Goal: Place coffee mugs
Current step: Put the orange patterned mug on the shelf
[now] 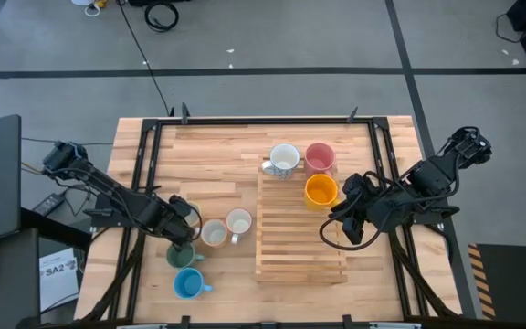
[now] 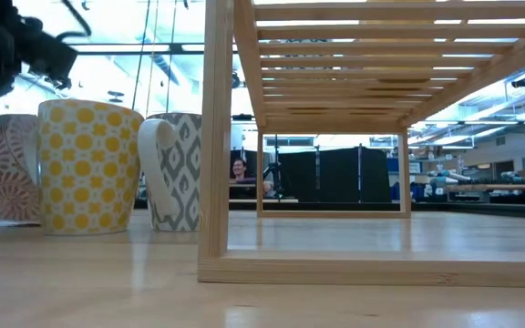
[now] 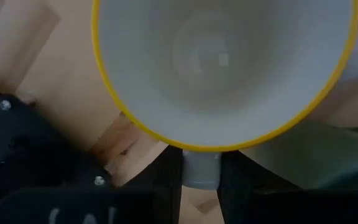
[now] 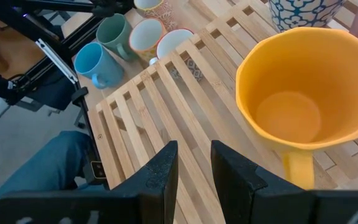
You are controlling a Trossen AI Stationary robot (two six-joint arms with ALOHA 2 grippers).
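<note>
Mug is pinched by its handle in L gripper, R gripper waits a bit open & empty, so next you lift it onto rack.

Coffee mugs, all upright. On slatted rack, frame centre-right: white patterned mug, pink mug, orange mug. On table, lower left of centre: yellow-patterned mug, grey-patterned mug, dark green mug, blue mug.

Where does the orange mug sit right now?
High view: the orange mug stands on the slatted wooden rack, right side, just below the pink mug, near the right tool.
</note>
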